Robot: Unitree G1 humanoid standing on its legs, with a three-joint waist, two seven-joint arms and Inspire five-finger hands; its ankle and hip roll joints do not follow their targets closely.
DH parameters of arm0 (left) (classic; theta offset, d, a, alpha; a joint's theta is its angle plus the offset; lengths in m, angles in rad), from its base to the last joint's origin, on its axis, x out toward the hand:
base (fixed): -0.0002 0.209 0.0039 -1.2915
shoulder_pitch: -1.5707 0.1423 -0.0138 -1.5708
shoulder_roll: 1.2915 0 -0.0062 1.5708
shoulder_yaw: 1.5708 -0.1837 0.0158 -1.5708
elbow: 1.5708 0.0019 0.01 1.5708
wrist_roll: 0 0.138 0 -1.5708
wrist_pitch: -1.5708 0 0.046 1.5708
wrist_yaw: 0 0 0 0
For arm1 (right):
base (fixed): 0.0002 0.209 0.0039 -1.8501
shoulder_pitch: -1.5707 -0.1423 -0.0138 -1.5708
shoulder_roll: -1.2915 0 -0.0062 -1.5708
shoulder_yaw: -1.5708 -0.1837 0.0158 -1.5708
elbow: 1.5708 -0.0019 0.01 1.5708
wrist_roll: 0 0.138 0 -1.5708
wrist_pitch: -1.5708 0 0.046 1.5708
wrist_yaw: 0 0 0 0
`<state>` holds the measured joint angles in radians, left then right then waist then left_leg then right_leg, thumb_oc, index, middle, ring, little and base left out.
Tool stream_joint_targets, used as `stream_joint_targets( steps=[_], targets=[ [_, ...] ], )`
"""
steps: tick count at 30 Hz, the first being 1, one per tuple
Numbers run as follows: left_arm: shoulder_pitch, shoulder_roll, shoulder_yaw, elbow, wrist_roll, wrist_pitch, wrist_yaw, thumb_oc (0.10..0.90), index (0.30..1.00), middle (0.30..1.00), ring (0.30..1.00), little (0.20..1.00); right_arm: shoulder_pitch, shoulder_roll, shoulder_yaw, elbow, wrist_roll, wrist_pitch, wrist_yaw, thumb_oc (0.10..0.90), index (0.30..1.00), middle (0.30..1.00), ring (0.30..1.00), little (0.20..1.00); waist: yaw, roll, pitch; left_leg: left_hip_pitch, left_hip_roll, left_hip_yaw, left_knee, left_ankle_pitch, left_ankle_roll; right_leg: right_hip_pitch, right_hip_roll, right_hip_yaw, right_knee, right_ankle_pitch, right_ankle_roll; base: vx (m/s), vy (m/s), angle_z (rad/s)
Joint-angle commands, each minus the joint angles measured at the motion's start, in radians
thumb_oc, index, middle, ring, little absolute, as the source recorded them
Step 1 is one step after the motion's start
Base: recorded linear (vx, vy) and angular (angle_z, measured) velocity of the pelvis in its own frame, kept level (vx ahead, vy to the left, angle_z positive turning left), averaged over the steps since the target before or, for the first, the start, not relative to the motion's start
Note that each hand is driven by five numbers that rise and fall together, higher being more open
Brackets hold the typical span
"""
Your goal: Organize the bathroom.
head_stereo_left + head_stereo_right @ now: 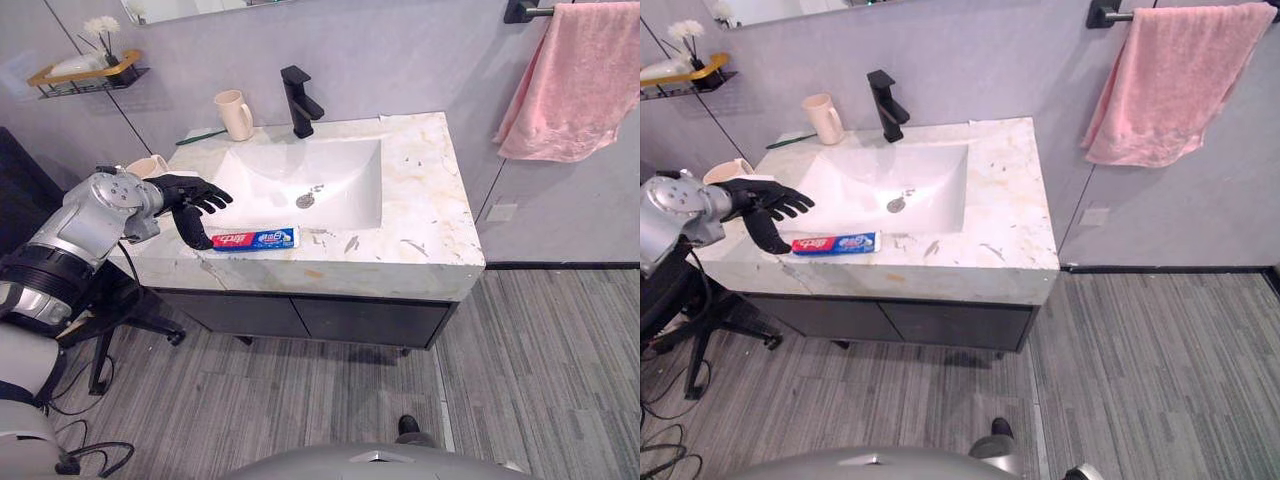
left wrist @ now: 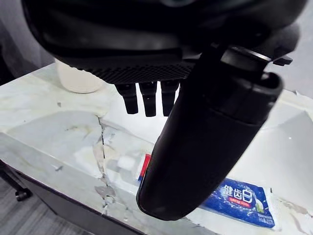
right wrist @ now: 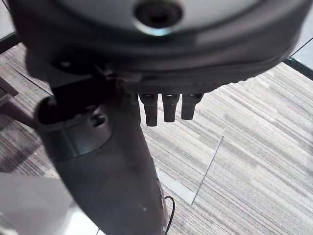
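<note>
A marble counter (image 1: 430, 215) with a white sink (image 1: 330, 180) carries a toothpaste box (image 1: 255, 239) along its front edge, a cream cup (image 1: 235, 114) and a green toothbrush (image 1: 200, 136) at the back, beside a black tap (image 1: 299, 100).

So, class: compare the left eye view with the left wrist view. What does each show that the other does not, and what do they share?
Left eye view alone: the black faucet, the pink towel on its rail, the wall shelf and the grey plank floor.
Left wrist view alone: the blue end of the tube up close.
Both: the open left hand, the red-and-blue toothpaste tube, the marble countertop and a cream cup.
</note>
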<state>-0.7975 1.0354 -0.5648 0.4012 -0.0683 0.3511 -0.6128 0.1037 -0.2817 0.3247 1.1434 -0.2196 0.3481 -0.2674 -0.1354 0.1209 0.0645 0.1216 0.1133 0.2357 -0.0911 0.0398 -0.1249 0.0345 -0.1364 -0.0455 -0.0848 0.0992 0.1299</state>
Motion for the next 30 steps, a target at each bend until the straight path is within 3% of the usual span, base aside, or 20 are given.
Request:
stream_joint_targets(
  steps=[1, 20, 22, 30],
  targets=[
    [-0.242, 0.131, 0.055, 0.031, 0.042, -0.041, 0.054, 0.800, 0.900, 0.900, 0.900, 0.900, -0.007, -0.083, 0.019, 0.020, 0.019, -0.005, -0.026, 0.800, 0.900, 0.900, 0.900, 0.900, 0.010, 0.000, 0.000, -0.002, -0.016, 0.060, 0.141, -0.145, 0.039, -0.011, -0.025, -0.037, 0.013, -0.057, 0.080, 0.00, 0.000, 0.00],
    [-0.231, 0.130, 0.063, 0.042, -0.011, -0.048, 0.074, 0.800, 0.900, 0.900, 0.900, 0.900, -0.030, -0.135, 0.013, -0.023, 0.015, 0.008, -0.020, 0.800, 0.900, 0.900, 0.900, 0.900, -0.010, 0.033, 0.052, -0.039, -0.019, 0.076, 0.165, -0.134, 0.034, -0.045, -0.033, -0.022, 0.031, -0.056, 0.076, -0.01, 0.002, 0.00],
    [-0.222, 0.126, 0.068, 0.045, -0.049, -0.016, 0.053, 0.800, 0.900, 0.900, 0.900, 0.900, -0.035, -0.145, 0.008, -0.028, 0.015, 0.011, -0.021, 0.800, 0.900, 0.900, 0.900, 0.900, -0.015, 0.038, 0.063, -0.044, -0.020, 0.081, 0.170, -0.131, 0.034, -0.051, -0.035, -0.019, 0.033, -0.053, 0.075, -0.05, 0.041, -0.04],
    [-0.194, 0.095, 0.075, 0.071, -0.039, 0.009, 0.039, 0.800, 0.900, 0.900, 0.900, 0.900, -0.035, -0.146, 0.008, -0.036, 0.010, 0.022, -0.023, 0.800, 0.900, 0.900, 0.900, 0.900, -0.019, 0.038, 0.069, -0.049, -0.015, 0.087, 0.185, -0.129, 0.033, -0.048, -0.041, -0.018, 0.036, -0.052, 0.073, 0.00, 0.004, 0.00]
  ],
)
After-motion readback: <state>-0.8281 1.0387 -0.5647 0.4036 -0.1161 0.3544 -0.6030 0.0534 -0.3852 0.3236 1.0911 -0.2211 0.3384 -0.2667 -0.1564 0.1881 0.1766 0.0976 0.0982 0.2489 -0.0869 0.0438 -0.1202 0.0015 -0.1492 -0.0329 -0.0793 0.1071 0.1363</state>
